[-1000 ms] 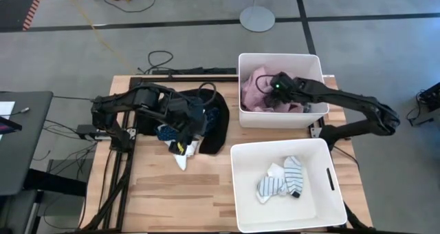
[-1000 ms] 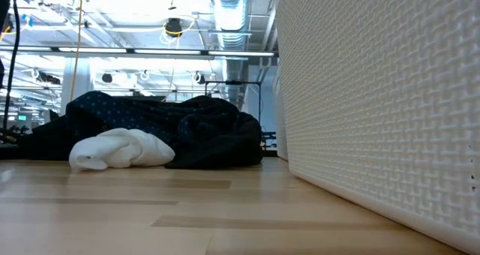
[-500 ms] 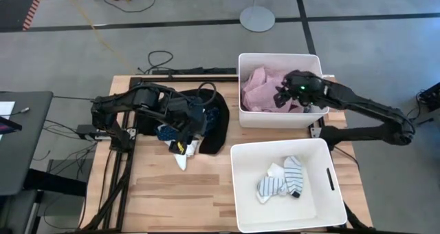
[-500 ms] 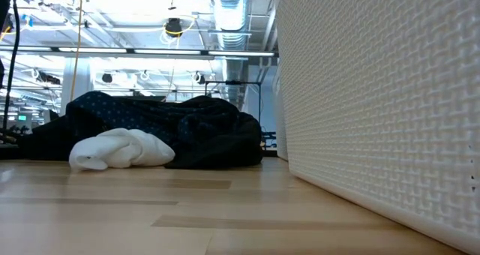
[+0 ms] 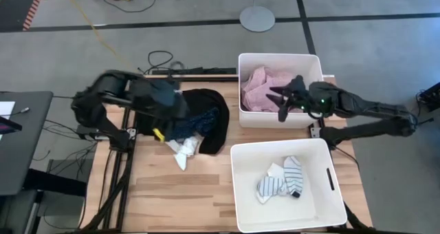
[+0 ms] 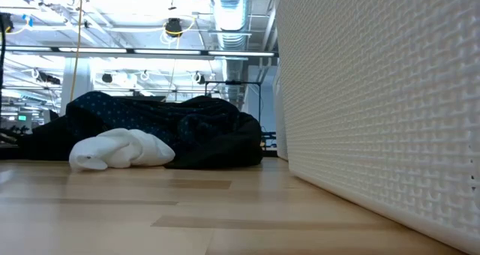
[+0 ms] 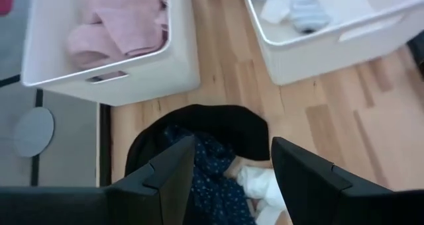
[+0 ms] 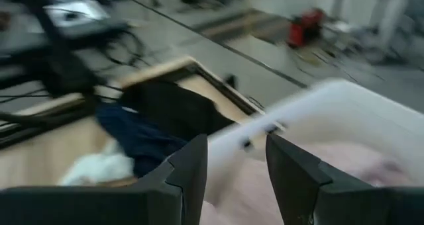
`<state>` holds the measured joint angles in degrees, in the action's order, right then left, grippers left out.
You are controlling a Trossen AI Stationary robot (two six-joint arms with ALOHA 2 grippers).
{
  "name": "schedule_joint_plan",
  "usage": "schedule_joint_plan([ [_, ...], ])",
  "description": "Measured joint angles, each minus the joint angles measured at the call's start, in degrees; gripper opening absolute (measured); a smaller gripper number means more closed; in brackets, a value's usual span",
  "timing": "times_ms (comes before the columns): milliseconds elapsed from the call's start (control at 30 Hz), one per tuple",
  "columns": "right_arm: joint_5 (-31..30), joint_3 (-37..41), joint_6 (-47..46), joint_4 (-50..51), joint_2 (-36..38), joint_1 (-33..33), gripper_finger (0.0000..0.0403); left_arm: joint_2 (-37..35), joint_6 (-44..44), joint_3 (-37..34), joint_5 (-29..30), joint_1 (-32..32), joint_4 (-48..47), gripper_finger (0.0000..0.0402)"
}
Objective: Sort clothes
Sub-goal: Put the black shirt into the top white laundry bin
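**No readable writing in any view**

No text, label, brand, number or sign can be read on anything shown. Neither the white bins, the clothes, the wooden table nor the arms carry legible markings, and the ceiling fixtures at the top of the low view show none either.

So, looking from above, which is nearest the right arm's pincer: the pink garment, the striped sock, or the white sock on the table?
1. Pink fabric garment, in the far bin, just beside the right pincer.
2. Striped sock, in the near bin.
3. White sock, on the wooden table by the dark clothes pile, on the left arm's side.
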<state>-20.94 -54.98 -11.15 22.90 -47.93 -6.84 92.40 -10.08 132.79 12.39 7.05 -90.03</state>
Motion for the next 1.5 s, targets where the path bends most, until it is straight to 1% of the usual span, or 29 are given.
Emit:
schedule_joint_plan([
  [100,0.06,0.0,2.98,-3.59,-0.16,4.2,0.0169,-2.75,1.88,0.0,0.04,0.07,-0.01,0.0197],
  [167,0.05,0.0,4.86,-5.74,-0.61,6.93,0.0169,-4.88,3.07,-1.22,0.56,0.55,0.13,0.0197],
  [233,0.08,-0.02,6.41,-7.38,-0.88,9.71,0.0169,-7.28,4.08,-3.7,2.37,0.8,0.12,0.0197],
  [300,0.08,-0.02,7.86,-9.22,-1.66,12.34,0.0169,-10.11,5.44,-7.62,4.63,1.05,0.14,0.0197],
  [400,0.1,-0.03,10.21,-11.28,-3.02,16.3,0.0169,-15.27,7.07,-15.83,6.31,1.07,2.46,0.0197],
  [533,0.19,-0.02,13.03,-14.13,-4.89,20.7,0.0169,-23.55,8.24,-29.42,6.6,1.07,10.03,0.0197],
  [700,0.23,-0.02,13.78,-16.88,-6.29,23.98,0.0169,-32.49,10.73,-44.66,6.57,1.07,19.53,0.0197],
  [867,0.21,-0.02,13.86,-18.91,-7.65,26.18,0.0169,-38.82,13.26,-56.47,6.33,1.07,26.86,0.0197],
  [1033,0.21,-0.02,14.06,-19.35,-9.89,27.81,0.0169,-43.22,14.44,-66.84,6.38,1.09,33.64,0.0197],
  [1133,0.18,-0.02,14.09,-19.33,-11.71,28.67,0.0169,-44.85,14.48,-72.59,8.0,1.09,37.23,0.0197],
  [1333,0.15,-0.02,14.2,-19.89,-15.71,29.78,0.0169,-46.02,15.79,-81.76,14.15,1.07,42.64,0.0197],
  [1500,0.1,-0.02,14.22,-22.11,-18.95,30.21,0.0169,-45.94,16.94,-86.95,21.72,1.07,46.89,0.0197],
])
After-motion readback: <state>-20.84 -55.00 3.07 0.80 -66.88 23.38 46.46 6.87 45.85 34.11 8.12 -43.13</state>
